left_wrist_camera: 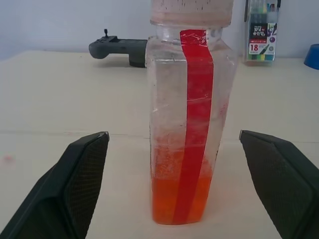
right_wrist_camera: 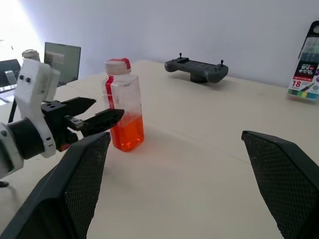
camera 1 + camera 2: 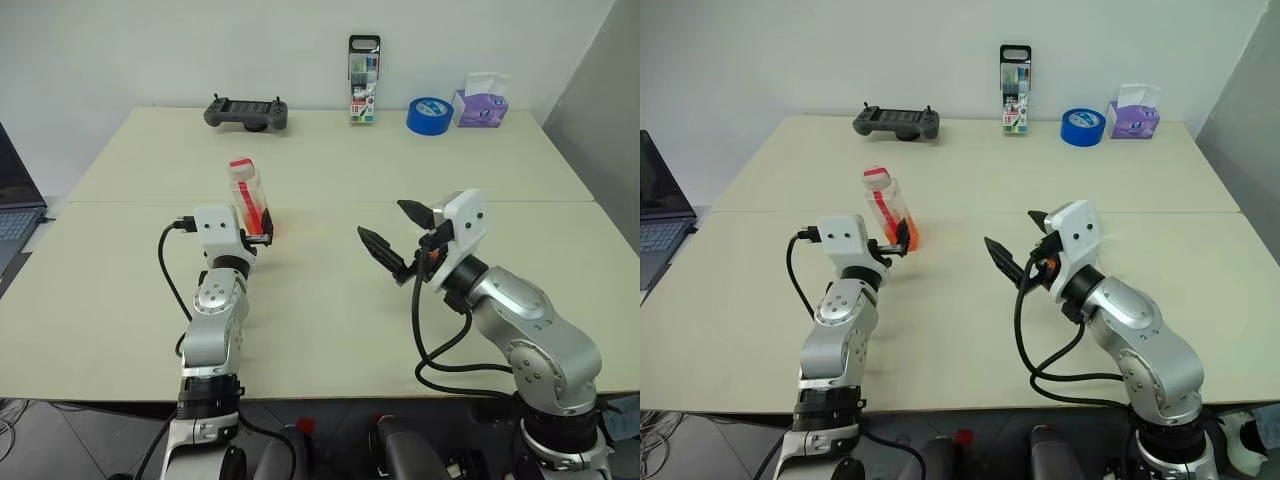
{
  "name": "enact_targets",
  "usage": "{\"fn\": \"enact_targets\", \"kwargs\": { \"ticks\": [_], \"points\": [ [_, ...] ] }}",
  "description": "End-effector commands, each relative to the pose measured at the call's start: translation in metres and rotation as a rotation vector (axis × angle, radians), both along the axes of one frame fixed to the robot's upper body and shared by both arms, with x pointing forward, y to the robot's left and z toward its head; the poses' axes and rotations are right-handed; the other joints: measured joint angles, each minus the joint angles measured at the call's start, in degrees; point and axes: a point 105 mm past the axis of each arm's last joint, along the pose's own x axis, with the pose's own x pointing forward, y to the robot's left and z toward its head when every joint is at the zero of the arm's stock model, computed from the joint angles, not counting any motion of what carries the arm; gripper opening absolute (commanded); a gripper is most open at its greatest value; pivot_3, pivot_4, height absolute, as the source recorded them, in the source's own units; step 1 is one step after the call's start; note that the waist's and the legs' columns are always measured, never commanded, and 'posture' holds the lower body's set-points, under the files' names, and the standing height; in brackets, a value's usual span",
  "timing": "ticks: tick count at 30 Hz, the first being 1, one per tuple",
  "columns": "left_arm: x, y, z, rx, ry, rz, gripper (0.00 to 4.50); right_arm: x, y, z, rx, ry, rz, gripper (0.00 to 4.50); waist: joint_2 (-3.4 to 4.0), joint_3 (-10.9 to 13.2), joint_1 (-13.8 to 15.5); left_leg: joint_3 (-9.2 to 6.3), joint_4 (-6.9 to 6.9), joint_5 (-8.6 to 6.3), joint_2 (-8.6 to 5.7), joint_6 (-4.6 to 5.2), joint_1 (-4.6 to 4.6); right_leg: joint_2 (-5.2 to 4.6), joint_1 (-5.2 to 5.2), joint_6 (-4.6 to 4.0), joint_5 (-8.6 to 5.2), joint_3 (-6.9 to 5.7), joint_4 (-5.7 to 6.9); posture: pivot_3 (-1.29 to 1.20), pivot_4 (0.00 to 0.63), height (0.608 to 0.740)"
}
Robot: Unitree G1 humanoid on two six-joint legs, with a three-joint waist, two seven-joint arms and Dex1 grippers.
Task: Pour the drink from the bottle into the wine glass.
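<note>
Between the wide-open, empty left hand's (image 1: 174, 184) fingers stands the bottle (image 1: 189, 114), untouched.

Bottle (image 1: 189, 124): cap cropped by the left wrist view's edge. Laptop (image 3: 15, 205): cut off at far left. Marker case (image 3: 363, 80): print only partly readable.

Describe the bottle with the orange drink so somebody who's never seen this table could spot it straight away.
On the big cream table, look left of centre, just in front of the seam across the tabletop. The bottle stands upright there between the open fingers of the left end effector. It is the only slim clear container with orange liquid at its bottom, a red stripe and a red-banded cap; the marker case stands at the far edge.
</note>
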Motion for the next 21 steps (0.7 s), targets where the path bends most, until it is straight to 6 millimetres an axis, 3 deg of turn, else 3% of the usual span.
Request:
{"fn": "enact_targets", "kwargs": {
  "ticks": [1, 10, 21],
  "points": [
    [0.008, -0.001, 0.019, 0.017, -0.076, -0.018, 4.47, -0.005, 0.004, 0.009, 0.015, -0.037, 0.015, 4.5, 0.0, 0.0, 0.01, 0.0, 0.0, 0.0, 0.0, 0.0, -0.01, 0.0, 0.0, 0.0, 0.0, 0.0, 0.0, 0.0, 0.15, 0.74],
    [0.034, -0.002, 0.035, 0.012, -0.13, -0.015, 4.47, -0.006, 0.004, 0.005, 0.015, -0.019, 0.007, 4.5, 0.0, 0.0, 0.02, -0.01, 0.0, 0.0, 0.0, 0.0, -0.03, -0.01, -0.01, 0.0, 0.01, -0.02, 0.0, 0.0, 0.15, 0.74],
    [0.047, -0.006, 0.052, 0.006, -0.184, -0.021, 4.47, -0.002, -0.001, 0.002, 0.016, -0.019, -0.049, 4.5, -0.01, 0.0, 0.02, -0.07, 0.0, 0.0, 0.0, -0.01, -0.09, -0.01, -0.04, 0.0, 0.01, -0.08, 0.0, 0.0, 0.15, 0.74]
  ]
}}
